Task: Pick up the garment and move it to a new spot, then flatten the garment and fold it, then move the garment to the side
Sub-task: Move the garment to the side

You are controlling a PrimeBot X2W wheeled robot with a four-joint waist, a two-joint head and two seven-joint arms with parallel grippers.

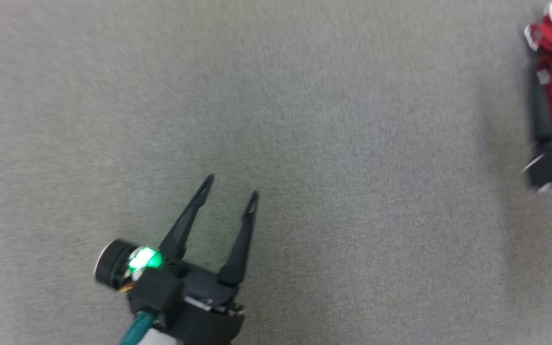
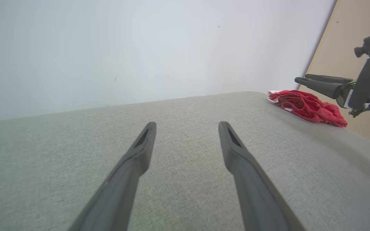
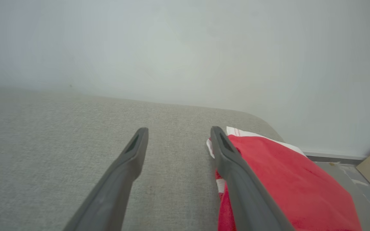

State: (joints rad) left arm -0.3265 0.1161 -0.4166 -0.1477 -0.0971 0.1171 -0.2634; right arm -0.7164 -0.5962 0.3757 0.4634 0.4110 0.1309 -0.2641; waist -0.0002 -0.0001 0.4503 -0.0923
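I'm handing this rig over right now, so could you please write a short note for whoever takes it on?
Left gripper: open, empty, over the bare grey surface.
Right gripper: open, empty, beside the red garment.
The red garment lies folded at the grey surface's right edge, ungripped.
Done: it looks folded and set aside.
Left, it seems: nothing more with the garment.

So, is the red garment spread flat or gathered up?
Neither: the red garment lies folded in layers on the grey surface. Neatly folded: cannot tell.
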